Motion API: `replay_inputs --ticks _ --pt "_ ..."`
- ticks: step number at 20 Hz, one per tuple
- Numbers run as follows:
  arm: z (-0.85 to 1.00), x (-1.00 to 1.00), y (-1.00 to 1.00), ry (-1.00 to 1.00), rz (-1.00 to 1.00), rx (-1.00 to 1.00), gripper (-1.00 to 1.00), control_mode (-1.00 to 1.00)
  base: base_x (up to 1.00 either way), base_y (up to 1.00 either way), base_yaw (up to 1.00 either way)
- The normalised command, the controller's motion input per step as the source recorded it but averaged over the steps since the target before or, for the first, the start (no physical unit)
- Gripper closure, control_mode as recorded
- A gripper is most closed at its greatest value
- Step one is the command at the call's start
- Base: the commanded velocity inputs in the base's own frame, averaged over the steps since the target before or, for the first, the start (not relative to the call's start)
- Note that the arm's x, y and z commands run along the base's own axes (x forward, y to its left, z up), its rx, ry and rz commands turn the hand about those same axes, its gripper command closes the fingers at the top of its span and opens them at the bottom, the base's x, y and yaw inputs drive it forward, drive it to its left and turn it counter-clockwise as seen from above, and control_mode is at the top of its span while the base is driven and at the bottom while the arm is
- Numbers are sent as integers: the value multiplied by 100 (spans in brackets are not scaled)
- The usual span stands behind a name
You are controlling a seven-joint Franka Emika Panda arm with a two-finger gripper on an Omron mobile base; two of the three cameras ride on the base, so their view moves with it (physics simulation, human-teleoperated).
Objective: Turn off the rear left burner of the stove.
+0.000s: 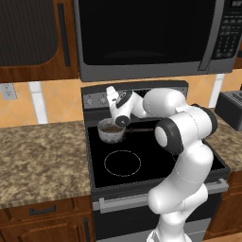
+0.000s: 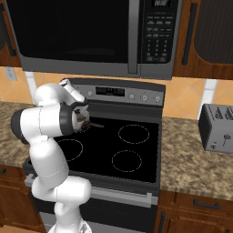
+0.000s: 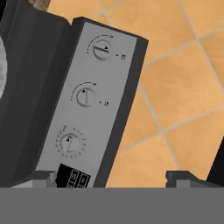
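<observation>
Gripper (image 3: 107, 177) hovering spread wide, grabbing nothing, facing the stove (image 1: 156, 163) back panel's three knobs (image 3: 86, 97), just above the saucepan (image 1: 111, 131).

microwave (image 1: 146, 38): dark, at 12 o'clock
toaster (image 2: 218, 127): grey, on the desk (image 2: 191, 159) at 3 o'clock
saucepan (image 1: 111, 131): steel, brown contents
cabinets (image 1: 35, 38): brown wood

Two base views down over the same stove (image 1: 142, 160) from either side; hand view close on its back panel (image 3: 87, 105).
</observation>
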Motion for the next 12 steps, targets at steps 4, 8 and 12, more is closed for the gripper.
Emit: replay_inputs --ticks 4,8,12 --pt "0 0 11 0 0 0 -100 -100 0 0 0" --pt "0 0 17 0 0 0 -100 -100 0 0 0" --pt "0 0 19 0 0 0 -100 -100 0 0 0"
